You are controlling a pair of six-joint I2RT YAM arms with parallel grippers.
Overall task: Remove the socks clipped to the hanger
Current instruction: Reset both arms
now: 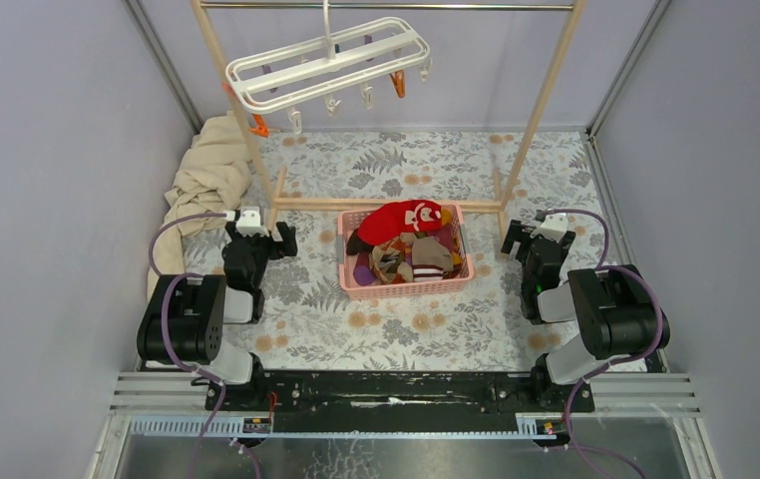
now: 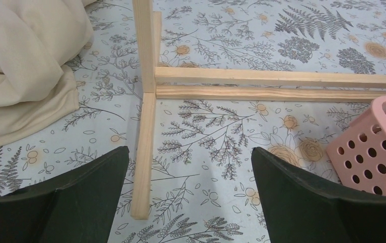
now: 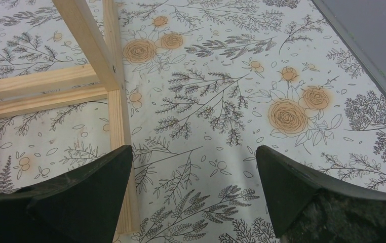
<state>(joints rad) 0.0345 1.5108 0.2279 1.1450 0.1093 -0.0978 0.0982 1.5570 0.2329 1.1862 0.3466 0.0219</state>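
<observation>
Spots the hanger (image 1: 328, 62) hooked over the metal rail (image 1: 386, 6) of the wooden rack (image 1: 386, 204), high at the back, clips (image 1: 397, 85) dangling bare, no sock seen on any. Finds the socks (image 1: 406, 239) heaped in the pink basket (image 1: 401, 290) on the worktop (image 1: 356, 319), between both arms and below the hanger, likely put there as a handy drop spot. Reads left hand (image 2: 190, 154) as spread wide, holding nothing, low over the worktop by one rack foot. Same for right hand (image 3: 193, 154), by the other foot. Looks like parked poses, well apart from hanger. Judges task done. Notes beige cloth (image 1: 206, 175) bunched at left wall.
</observation>
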